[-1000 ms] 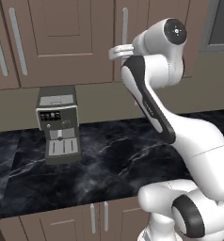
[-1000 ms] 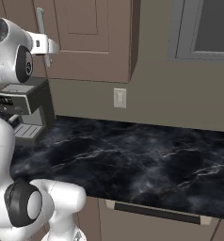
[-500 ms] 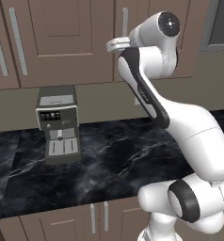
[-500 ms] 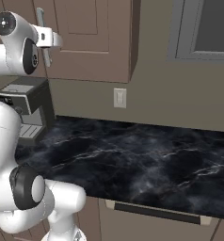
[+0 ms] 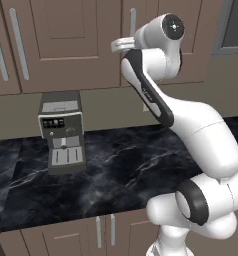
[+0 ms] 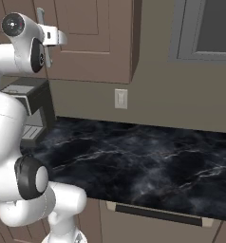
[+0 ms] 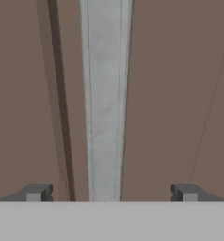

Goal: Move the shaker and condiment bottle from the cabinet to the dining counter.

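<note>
Up and forward goes the arm since a second ago, and now we have the gripper (image 7: 111,193) right at the cabinet (image 5: 76,45), jaws spread wide with the silver handle (image 7: 106,101) between the fingertips (image 7: 37,192) (not clamped on it). We see the doors shut. Below, a coffee machine (image 5: 62,132) stands on the black worktop (image 6: 148,161), with a wall outlet (image 6: 120,98) off to the right.

Even, soft rendered light; slight blur
</note>
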